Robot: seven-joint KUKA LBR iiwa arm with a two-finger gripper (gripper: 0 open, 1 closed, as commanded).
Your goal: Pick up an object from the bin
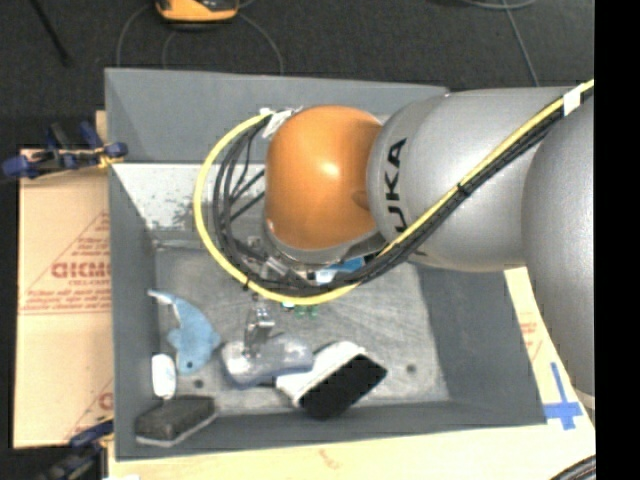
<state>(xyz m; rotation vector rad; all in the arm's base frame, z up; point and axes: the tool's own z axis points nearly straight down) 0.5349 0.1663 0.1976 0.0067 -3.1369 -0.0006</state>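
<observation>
My gripper [261, 332] hangs below the orange wrist cover, low over the front middle of the bin floor. Directly under its tip lies a pale bluish, partly clear item [252, 365]; I cannot tell whether the gripper touches it. To the right of that item rests a black-and-white block-shaped thing [336, 381], tilted. On the left lies a light blue soft toy shaped like a fish [192, 336].
A small white capsule-like piece [163, 374] and a dark grey lump [174, 419] lie in the front left corner. The arm and its orange cover hide the back and middle of the bin. The sloped bin walls stand close on the left and front.
</observation>
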